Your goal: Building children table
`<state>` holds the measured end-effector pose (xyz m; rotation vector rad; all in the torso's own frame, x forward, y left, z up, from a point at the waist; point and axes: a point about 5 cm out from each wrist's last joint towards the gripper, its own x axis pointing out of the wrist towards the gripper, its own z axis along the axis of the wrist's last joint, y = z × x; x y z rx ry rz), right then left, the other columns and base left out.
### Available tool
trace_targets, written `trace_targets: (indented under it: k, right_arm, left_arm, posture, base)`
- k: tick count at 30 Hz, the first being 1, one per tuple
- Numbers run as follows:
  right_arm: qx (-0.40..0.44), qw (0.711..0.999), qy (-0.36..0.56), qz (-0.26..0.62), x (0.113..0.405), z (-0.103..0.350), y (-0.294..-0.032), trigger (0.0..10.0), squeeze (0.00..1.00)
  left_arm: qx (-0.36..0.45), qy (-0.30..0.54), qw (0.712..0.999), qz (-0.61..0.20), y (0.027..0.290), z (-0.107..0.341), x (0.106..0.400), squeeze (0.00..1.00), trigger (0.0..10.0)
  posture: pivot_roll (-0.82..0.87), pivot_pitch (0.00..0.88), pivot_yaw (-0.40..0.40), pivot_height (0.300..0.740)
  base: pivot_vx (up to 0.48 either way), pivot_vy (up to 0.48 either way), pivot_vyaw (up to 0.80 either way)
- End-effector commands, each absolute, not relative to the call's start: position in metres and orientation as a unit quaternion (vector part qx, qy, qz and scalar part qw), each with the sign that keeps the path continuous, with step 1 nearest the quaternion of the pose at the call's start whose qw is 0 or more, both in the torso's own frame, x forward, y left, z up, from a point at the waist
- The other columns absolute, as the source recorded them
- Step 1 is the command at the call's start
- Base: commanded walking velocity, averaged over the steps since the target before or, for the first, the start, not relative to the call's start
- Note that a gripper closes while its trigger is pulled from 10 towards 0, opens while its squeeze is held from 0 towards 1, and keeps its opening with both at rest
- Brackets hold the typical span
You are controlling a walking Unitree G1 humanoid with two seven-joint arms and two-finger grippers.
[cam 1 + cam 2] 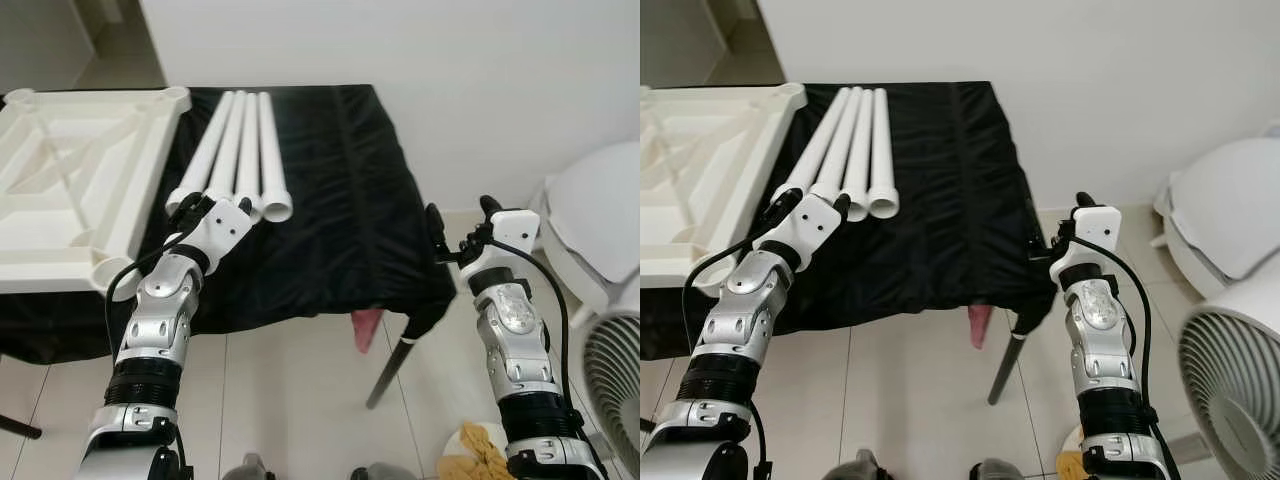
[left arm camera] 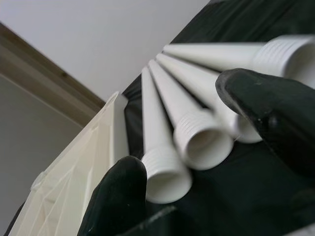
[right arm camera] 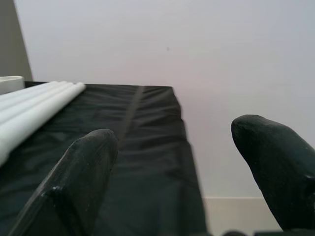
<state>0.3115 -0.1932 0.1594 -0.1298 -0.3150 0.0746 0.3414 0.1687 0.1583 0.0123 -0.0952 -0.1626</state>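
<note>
A bench (image 1: 330,200) draped in black cloth stands against a white wall. On it four white legs (image 1: 240,150) lie side by side, touching, their threaded open ends toward the robot. Just left of them lies the white tabletop (image 1: 70,180), upside down, its ribs and corner sockets facing up, one corner socket near the bench's front edge. The left hand (image 1: 208,205) is at the near ends of the legs, fingers spread; in the left wrist view one finger (image 2: 120,196) sits just beside the outermost leg's threaded end (image 2: 165,172) and the other (image 2: 275,108) lies in front of the legs further along the row, with nothing pinched between them. Whether a finger touches a leg I cannot tell. The right hand (image 3: 182,172) is at the bench's right front corner, well apart from the legs, fingers spread and holding nothing, pointing along the cloth toward the wall. A pink thing (image 1: 368,328) hangs below the bench's front edge. On the floor to the right stand a fan (image 1: 1240,370) and a white round-lidded object (image 1: 600,210).
</note>
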Motion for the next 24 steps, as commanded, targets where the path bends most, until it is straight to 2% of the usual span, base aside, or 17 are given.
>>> trace_targets:
  k: [1, 24]
  right_arm:
    - [-0.064, 0.985, -0.155, 0.044, 0.3106, 0.1585, -0.1898, 10.0, 0.0]
    - [-0.064, 0.985, -0.156, 0.037, 0.3073, 0.1578, -0.1904, 10.0, 0.0]
  left_arm:
    - [0.01, -0.039, 0.996, -0.078, 0.1731, 0.1558, 0.3404, 0.0, 10.0]
    - [0.009, -0.038, 0.995, -0.091, 0.1694, 0.1595, 0.3432, 0.0, 10.0]
  posture:
    - [-0.08, 0.042, 0.038, 0.74]
    - [-0.09, 0.044, 0.056, 0.74]
  base:
    - [0.0, 0.368, 0.0]
    - [0.0, 0.342, 0.0]
